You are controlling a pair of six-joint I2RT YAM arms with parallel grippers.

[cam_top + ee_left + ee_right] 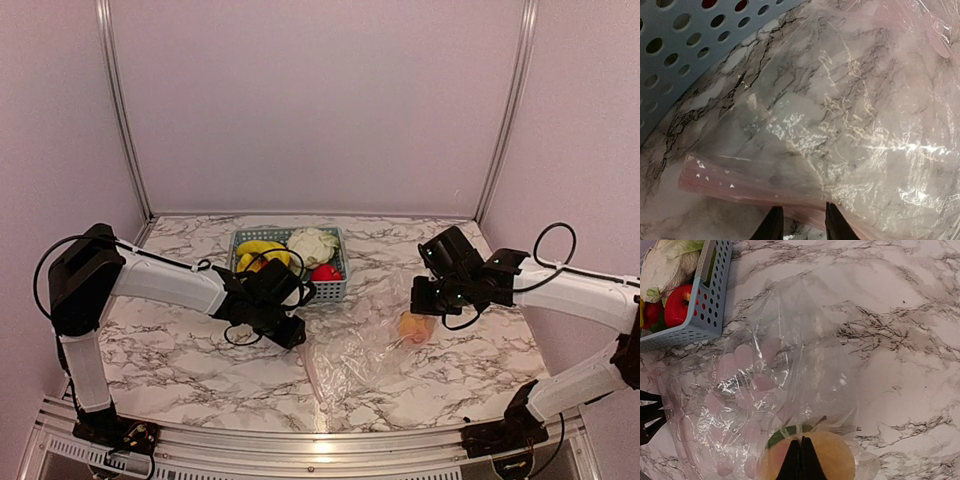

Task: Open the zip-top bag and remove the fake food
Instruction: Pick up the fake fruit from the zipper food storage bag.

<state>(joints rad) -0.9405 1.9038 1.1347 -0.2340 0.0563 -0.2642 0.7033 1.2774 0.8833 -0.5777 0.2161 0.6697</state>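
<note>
The clear zip-top bag (355, 352) lies crumpled on the marble table, its pale pink zipper strip (740, 185) toward the left arm. An orange-pink toy fruit with a green leaf (840, 460) sits inside the bag at its right end (414, 327). My right gripper (801, 460) is shut, pinching the bag's film right above that fruit (428, 300). My left gripper (802, 227) is open, its tips at the zipper strip, holding nothing (290, 332). Yellow bananas (262, 250), a white cauliflower (313, 245) and a red apple (325, 272) lie in the blue basket.
The light blue slotted basket (338, 290) stands behind the bag, close to the left gripper; its wall fills the upper left of the left wrist view (680, 50). It also shows in the right wrist view (705, 300). Pale lilac walls enclose the table.
</note>
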